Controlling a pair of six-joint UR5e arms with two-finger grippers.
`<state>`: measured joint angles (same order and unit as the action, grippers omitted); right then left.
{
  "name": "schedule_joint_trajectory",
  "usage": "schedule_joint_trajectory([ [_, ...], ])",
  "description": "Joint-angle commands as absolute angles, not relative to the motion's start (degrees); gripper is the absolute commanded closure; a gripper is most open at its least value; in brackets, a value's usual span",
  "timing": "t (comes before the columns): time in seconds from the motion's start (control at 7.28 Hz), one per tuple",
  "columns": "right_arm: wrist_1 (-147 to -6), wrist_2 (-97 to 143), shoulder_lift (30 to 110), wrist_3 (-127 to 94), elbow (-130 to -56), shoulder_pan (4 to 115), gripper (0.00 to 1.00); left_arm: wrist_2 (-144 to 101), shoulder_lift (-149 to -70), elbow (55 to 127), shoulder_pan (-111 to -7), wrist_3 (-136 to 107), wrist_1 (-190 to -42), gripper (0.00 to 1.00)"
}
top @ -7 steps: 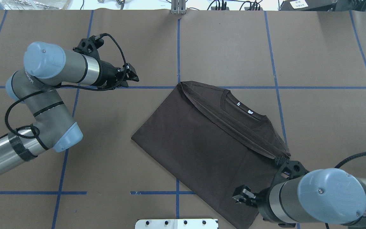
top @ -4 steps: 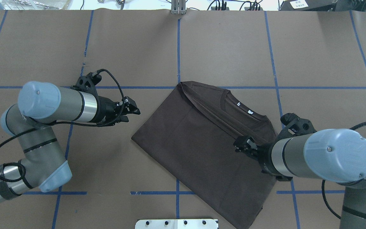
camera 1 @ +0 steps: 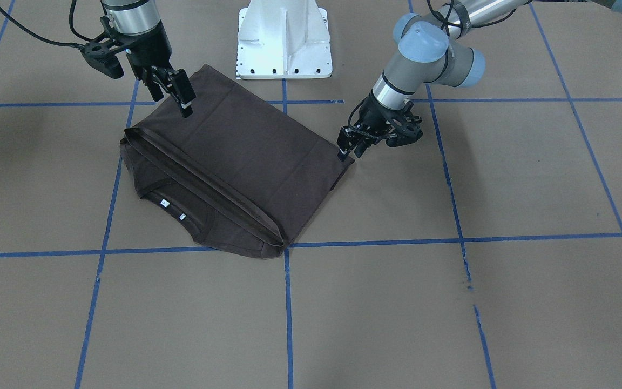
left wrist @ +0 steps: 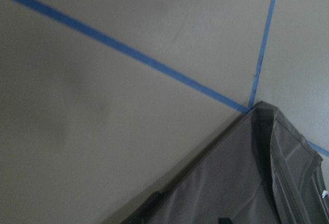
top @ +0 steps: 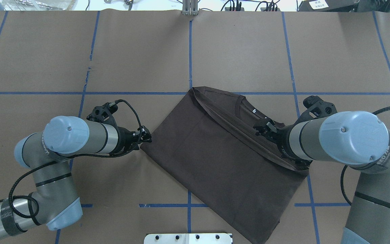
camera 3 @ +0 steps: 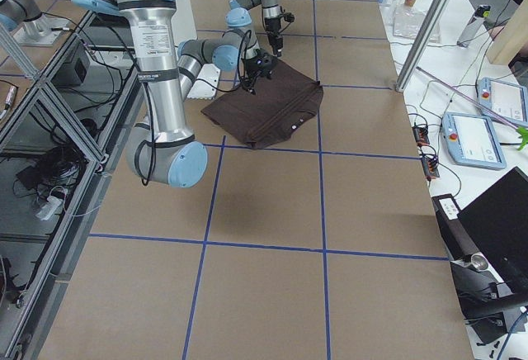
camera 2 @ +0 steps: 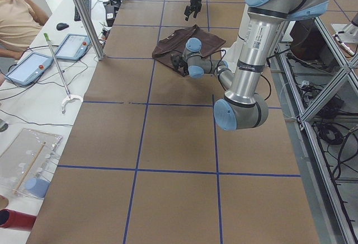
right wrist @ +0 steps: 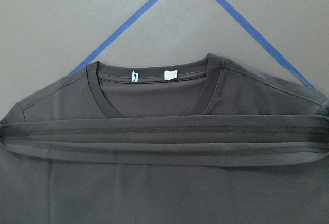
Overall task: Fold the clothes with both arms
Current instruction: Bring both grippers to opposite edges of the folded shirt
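at the tips of the left gripper (top: 145, 137), a corner of the folded t-shirt (top: 208, 152); fingers about half open. under the right gripper (top: 265, 126), fingers parted and empty, its hem band (right wrist: 164, 142). soft, limp: pinch corners through all layers.

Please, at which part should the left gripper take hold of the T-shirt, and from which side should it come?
Probably the folded corner of the T-shirt that points at the left gripper. Come from the robot's left, low along the table: the cloth lies flat, and this doubled edge is open to that side.
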<state>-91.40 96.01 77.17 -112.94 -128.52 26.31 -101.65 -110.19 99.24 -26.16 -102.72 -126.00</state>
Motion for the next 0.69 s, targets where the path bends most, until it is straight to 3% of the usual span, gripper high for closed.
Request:
schedule_joint_trajectory([
  [0.0,-91.3,96.1,77.0,-112.8,-128.1,26.5,0.00,-101.3,-110.2,98.7,-24.7,-102.8,-125.5,0.43],
  [0.55,-91.4,96.0,77.1,-112.8,-128.0,26.5,0.00,-100.2,-112.2,98.5,-24.0,-102.9,-121.1,0.52],
])
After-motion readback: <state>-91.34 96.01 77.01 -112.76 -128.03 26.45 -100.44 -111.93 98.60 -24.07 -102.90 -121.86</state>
